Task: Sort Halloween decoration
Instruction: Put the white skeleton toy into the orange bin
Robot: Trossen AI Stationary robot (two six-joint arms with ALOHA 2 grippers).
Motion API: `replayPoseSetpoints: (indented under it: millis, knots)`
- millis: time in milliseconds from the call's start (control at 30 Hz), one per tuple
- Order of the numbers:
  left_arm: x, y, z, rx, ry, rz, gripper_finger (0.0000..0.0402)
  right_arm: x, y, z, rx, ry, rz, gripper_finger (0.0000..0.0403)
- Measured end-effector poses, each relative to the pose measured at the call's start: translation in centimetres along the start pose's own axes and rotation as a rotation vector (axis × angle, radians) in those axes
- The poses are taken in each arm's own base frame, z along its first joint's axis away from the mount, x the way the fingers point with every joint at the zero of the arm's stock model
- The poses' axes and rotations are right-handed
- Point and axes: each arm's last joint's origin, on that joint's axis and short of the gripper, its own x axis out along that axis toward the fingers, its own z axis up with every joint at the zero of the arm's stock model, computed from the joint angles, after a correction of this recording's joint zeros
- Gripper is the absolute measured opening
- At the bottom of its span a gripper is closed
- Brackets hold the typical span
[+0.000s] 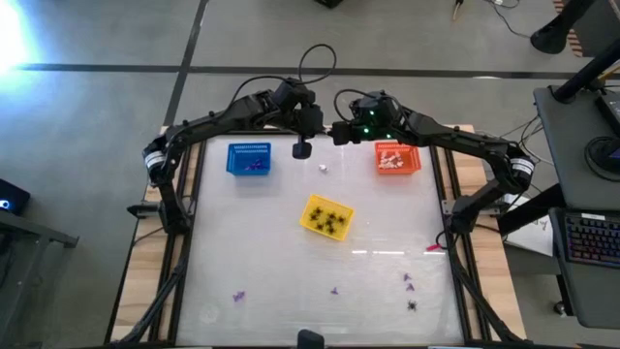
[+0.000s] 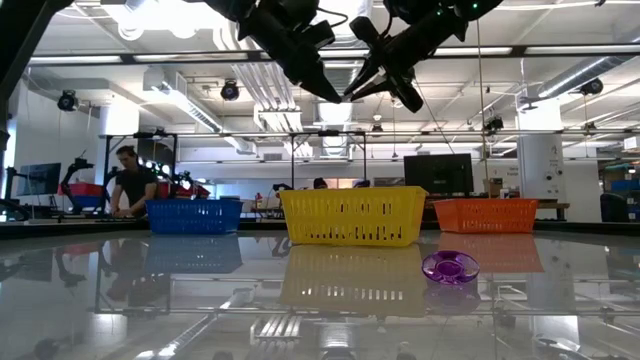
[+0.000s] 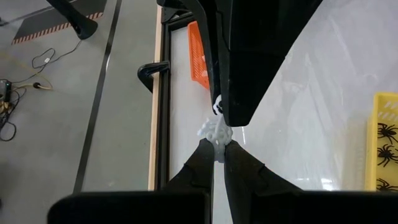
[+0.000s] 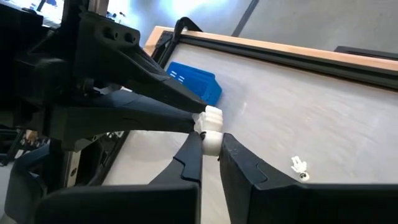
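My two grippers meet tip to tip high above the table's far middle, left gripper (image 1: 325, 130) (image 3: 216, 144) and right gripper (image 1: 340, 132) (image 4: 211, 138). Both are shut on one small white piece (image 3: 215, 129) (image 4: 211, 124) between them. In the low view they meet at the white piece's place (image 2: 347, 94), well above the baskets. Another white piece (image 1: 323, 168) (image 4: 299, 166) lies on the table below. Black spiders (image 1: 330, 221) lie in the yellow basket (image 1: 312, 207). Purple bits (image 1: 238, 296) (image 1: 335, 289) (image 1: 407, 281) and a black spider (image 1: 413, 305) lie near the table's near edge. My left gripper pinches one end of the white piece (image 3: 217, 140) between its two fingertips, held level and lifted clear of the table. My right gripper pinches the other end of the white piece (image 4: 211, 142) between its two fingertips, coming level from the table's right, opposite the left fingers (image 4: 168, 112).
A blue basket (image 1: 249, 158) holding purple bits stands far left, an orange basket (image 1: 397, 157) holding white bits far right, the yellow basket mid-table. A purple ring piece (image 2: 450, 266) lies close to the low camera. A small red thing (image 1: 433, 248) lies by the right edge. A person (image 2: 130, 180) stands in the room behind.
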Motion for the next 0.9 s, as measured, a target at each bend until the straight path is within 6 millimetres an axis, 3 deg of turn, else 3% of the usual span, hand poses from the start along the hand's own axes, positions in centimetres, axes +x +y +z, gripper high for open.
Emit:
replayPoseSetpoints:
  millis: [233, 700, 900]
  knots:
    - [0.0, 0.0, 0.0, -0.004, 0.002, -0.001, 0.0015, 0.0, 0.0, 0.0, -0.015, -0.001, -0.001, 0.0017]
    - [-0.1, -0.1, -0.2, 0.012, 0.045, 0.026, 0.0124, 0.0, -0.4, -0.2, -0.032, 0.01, -0.055, 0.0015]
    - [-0.4, 0.1, -0.1, 0.023, 0.069, 0.061, 0.0148, -0.3, -1.3, -0.6, -0.04, 0.072, -0.122, 0.0015]
